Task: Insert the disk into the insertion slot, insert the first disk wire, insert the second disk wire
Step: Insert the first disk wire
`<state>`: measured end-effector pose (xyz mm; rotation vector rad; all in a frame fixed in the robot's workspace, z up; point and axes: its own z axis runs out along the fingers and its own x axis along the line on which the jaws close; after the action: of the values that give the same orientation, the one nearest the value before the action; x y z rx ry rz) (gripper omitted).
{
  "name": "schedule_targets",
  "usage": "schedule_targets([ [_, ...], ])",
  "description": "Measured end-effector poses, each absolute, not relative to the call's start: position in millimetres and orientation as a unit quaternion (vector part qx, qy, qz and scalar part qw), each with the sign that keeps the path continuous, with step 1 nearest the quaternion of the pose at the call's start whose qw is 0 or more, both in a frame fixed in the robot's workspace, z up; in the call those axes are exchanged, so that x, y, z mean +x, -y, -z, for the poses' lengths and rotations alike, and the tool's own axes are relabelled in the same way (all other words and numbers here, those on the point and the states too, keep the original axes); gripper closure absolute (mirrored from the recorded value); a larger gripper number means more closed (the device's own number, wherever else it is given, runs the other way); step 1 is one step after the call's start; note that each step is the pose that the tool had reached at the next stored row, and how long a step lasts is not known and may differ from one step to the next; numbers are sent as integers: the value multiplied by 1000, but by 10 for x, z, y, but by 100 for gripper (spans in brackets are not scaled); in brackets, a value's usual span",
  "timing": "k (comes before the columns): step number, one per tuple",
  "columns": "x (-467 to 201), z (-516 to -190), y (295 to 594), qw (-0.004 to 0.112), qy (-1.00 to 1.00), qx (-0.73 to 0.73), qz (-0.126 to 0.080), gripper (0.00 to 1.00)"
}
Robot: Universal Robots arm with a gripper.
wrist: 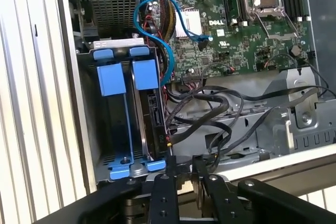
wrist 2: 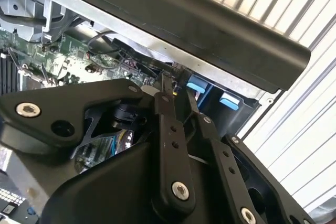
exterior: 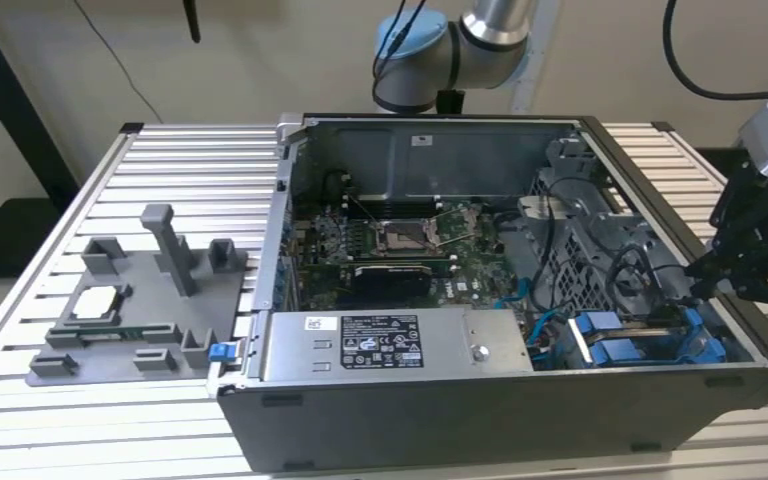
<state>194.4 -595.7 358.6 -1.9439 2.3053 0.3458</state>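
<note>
**Clerk:** Largest items first, please.

**Arm:** Item one, slatted worktop (exterior: 171,150). Item two, open computer case (exterior: 491,425) lying on it, motherboard (wrist: 236,35) facing up. Item three, grey power supply (exterior: 384,345) with a printed label, along the case's near wall in the exterior view. Item four, grey fixture tray (exterior: 144,300), on the worktop at the exterior view's left, well apart from my gripper (exterior: 699,282).

**Clerk:** And the task pieces?

**Arm:** The insertion slot (wrist: 139,135) is a bay of the grey metal cage (wrist: 84,108) in the case's corner at the exterior view's right. The disk (wrist: 150,114) sits in it, edge-on, beside a second blue-fronted drive (wrist: 111,80). My gripper hangs at the case rim just beside the cage, near the disk's end. Black wires (wrist: 220,103) lie close by.

**Clerk:** Condition of the disk?

**Arm:** Bright blue frame, with a broad blue tab at one end, small blue clips at the other and a dark edge between. My gripper is spread, not pressed together.

**Clerk:** Smallest?

**Arm:** A thin blue cable (wrist: 171,59), looped over the motherboard.
</note>
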Motion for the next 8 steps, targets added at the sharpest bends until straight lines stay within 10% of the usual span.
schedule_targets([
  [8, 1939, -3584, 5965, 53, -759, -639, -114, 0],
])
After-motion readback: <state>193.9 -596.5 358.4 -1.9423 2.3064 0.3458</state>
